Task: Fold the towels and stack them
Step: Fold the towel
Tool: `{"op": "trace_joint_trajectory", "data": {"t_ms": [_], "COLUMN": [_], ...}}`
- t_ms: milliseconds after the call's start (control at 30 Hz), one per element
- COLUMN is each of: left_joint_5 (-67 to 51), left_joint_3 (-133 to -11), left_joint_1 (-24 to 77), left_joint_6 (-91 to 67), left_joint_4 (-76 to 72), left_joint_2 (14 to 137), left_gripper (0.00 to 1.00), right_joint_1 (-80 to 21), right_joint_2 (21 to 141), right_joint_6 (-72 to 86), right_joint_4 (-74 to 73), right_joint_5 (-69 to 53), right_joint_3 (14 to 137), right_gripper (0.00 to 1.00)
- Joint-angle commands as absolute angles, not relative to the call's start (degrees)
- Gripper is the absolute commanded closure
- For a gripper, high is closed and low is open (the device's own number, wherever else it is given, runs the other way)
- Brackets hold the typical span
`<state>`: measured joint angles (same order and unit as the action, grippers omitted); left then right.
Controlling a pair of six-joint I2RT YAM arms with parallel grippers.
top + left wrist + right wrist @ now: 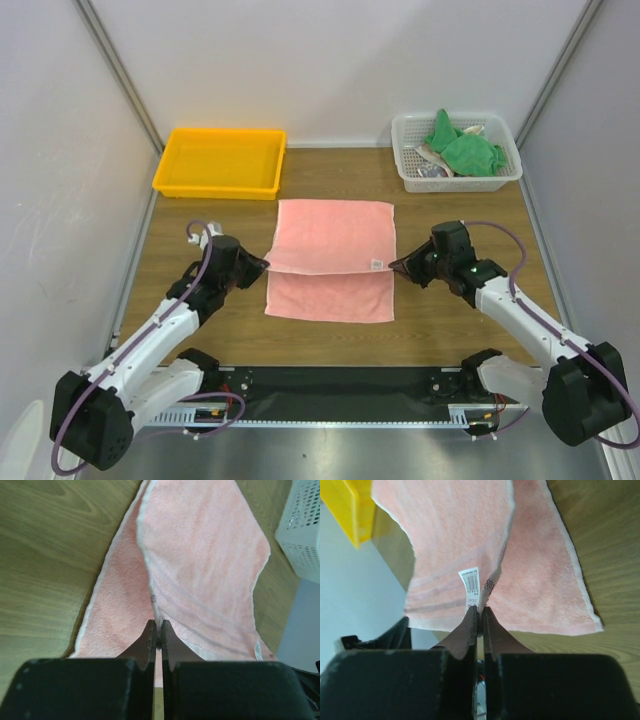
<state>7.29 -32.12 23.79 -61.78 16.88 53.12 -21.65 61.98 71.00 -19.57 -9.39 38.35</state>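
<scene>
A pink towel [333, 255] lies mid-table, its upper layer folded over and lifted above the near part. My left gripper [266, 265] is shut on the towel's left corner; the left wrist view shows the hem [156, 615] pinched between the jaws. My right gripper [394, 267] is shut on the right corner by a white barcode label [471, 582]; that corner [487, 592] shows in the right wrist view. Green towels [462, 148] lie crumpled in the white basket [410, 176].
A yellow tray [168, 178] stands at the back left. The white basket stands at the back right and also shows in the left wrist view [304, 535]. White walls close in the table on three sides.
</scene>
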Motion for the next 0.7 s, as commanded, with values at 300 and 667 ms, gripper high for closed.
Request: {"op": "trace_joint_trajectory", "data": {"t_ms": [300, 667], "left_joint_5": [9.85, 10.45], "left_joint_3": [-27.96, -28.47], "left_joint_1": [23.38, 23.38], "left_joint_6": [-57.3, -54.59], "left_joint_4": [24.7, 22.16], "left_joint_2": [43.33, 44.03], "left_gripper": [1.0, 1.0], "right_joint_1": [-27.86, -28.04], "right_joint_2": [54.33, 55.54], "right_joint_6": [66.79, 62.85], "right_joint_4": [-27.95, -23.82], "right_joint_5": [-4.74, -5.28], "right_joint_3": [33.93, 36.2], "right_gripper": [1.0, 1.0]}}
